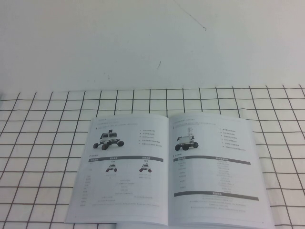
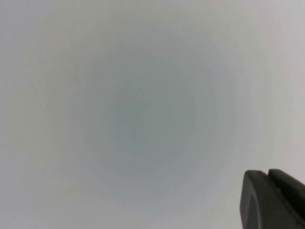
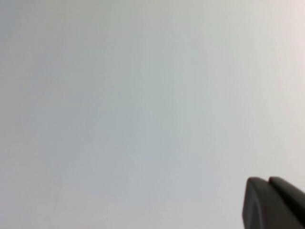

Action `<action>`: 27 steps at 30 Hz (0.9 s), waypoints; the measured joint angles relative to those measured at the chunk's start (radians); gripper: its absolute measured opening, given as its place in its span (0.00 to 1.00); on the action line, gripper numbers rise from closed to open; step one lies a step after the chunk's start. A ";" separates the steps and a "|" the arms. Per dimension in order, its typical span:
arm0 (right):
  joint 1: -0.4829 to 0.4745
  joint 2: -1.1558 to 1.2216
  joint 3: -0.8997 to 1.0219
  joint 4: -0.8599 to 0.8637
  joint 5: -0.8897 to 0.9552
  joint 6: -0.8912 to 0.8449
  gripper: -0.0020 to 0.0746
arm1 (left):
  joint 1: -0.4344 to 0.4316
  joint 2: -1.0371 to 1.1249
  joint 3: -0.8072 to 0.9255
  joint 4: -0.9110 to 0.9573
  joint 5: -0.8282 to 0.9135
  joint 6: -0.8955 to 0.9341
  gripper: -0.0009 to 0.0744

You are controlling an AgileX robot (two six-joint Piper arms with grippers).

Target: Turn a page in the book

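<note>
- One book (image 1: 170, 171) on show, lying open and flat on the white cloth with the black grid (image 1: 43, 143), down towards the robot's side of the table, its near edge running out of the high view.
- Count the spread: two leaves facing up, left and right, meeting at a single fold down the middle.
- The right-hand page (image 1: 217, 171) carries one wheeled-robot photo near its top, with grey bars and fine text below; it lies flat.
- The left-hand leaf has one larger vehicle photo up top and two small ones under a grey bar.
- The fold runs away from the robot towards the pale wall (image 1: 143, 43), leaning slightly; the book's long side, spread open like this, goes across the table, left to right. Text tops point away from the robot.
- Neither arm appears in the high view, so both grippers are off the book and clear of the cloth there.
- Left gripper (image 2: 273, 200): only a dark tip shows in a corner of its wrist view, against a blank pale surface. The two dark pieces look pressed close, but I can't tell for sure whether it's parted or closed.
- Right gripper (image 3: 274, 202): same picture, a dark tip against plain white, fingers pressed together, pinching nothing visible.
- No book in either wrist view.
</note>
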 joint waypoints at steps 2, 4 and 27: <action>0.000 0.000 0.000 0.010 -0.064 -0.026 0.02 | 0.000 0.000 0.000 0.000 -0.005 0.000 0.01; 0.000 0.000 0.000 0.016 -0.091 -0.076 0.02 | 0.000 0.000 0.000 0.000 0.005 0.000 0.01; 0.000 0.151 -0.546 0.040 0.868 -0.228 0.02 | 0.000 0.444 -0.535 0.060 0.816 -0.134 0.01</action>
